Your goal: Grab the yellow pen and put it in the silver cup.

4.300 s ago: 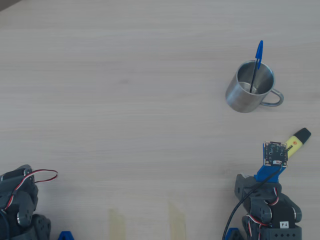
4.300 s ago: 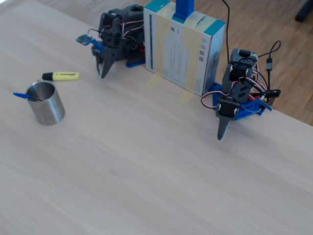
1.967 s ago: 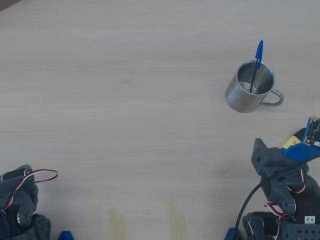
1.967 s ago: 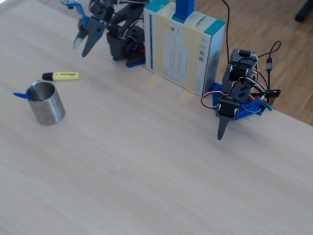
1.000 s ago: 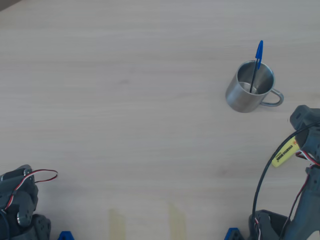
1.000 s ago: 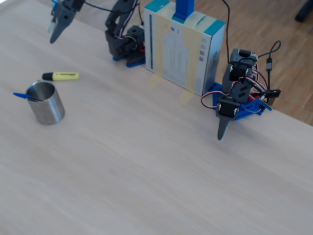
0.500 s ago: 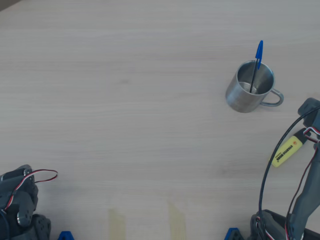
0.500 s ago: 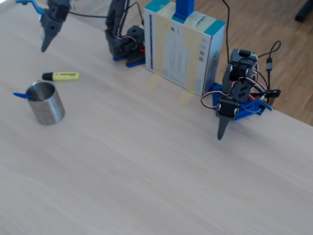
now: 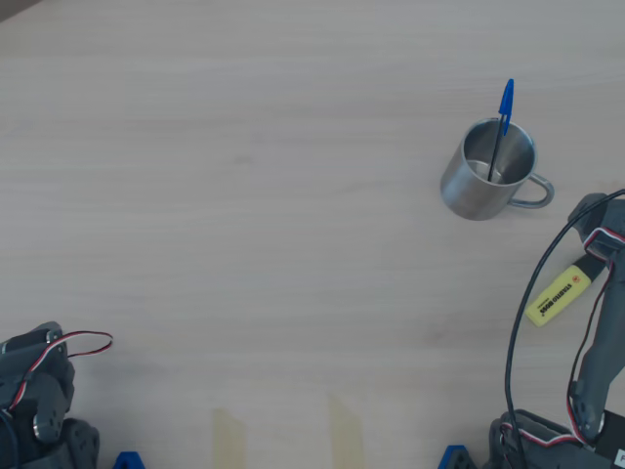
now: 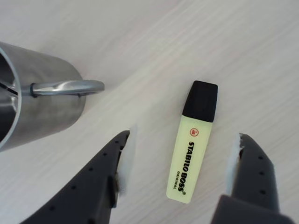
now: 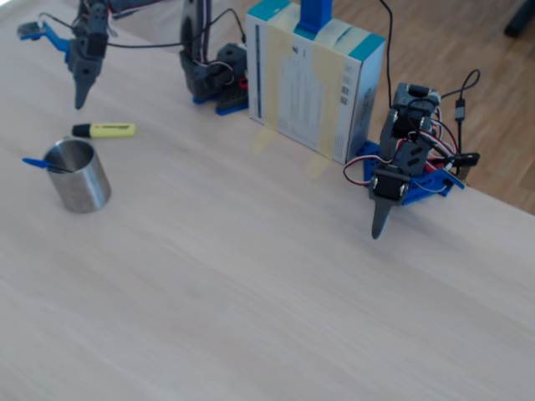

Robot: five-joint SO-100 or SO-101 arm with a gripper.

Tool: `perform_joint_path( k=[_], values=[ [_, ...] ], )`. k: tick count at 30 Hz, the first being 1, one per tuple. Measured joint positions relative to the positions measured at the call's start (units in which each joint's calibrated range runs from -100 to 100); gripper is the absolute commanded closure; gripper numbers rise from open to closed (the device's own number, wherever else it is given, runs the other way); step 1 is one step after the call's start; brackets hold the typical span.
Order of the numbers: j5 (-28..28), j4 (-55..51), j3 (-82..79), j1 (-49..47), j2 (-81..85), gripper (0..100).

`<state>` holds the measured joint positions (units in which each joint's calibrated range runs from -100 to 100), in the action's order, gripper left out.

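Observation:
The yellow pen (image 10: 192, 149), a chunky highlighter with a black cap, lies flat on the table just beside the silver cup (image 10: 35, 91), on its handle side. My gripper (image 10: 183, 135) is open and hangs above the yellow pen with one finger on each side, holding nothing. In the fixed view the gripper (image 11: 81, 93) points down a little beyond the yellow pen (image 11: 104, 129), and the silver cup (image 11: 79, 175) stands nearer the camera. The overhead view has the yellow pen (image 9: 559, 293) below and right of the silver cup (image 9: 488, 171), with my arm along the right edge.
A thin blue-capped ballpoint pen (image 9: 502, 122) stands in the cup. A second arm (image 11: 394, 180) rests folded at the table's far right edge. A blue-and-white box (image 11: 313, 79) stands upright between the two arm bases.
My arm has unfolded from its base and swung out over the yellow pen. In the last half second the gripper came down closer to it. Pen and cup have not moved.

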<state>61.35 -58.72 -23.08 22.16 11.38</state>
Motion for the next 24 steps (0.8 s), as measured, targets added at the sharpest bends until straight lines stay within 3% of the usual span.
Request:
perform_joint_path(
  k=[24],
  values=[
    [0.0,9.58,-7.12,0.08,-9.09,70]
  ],
)
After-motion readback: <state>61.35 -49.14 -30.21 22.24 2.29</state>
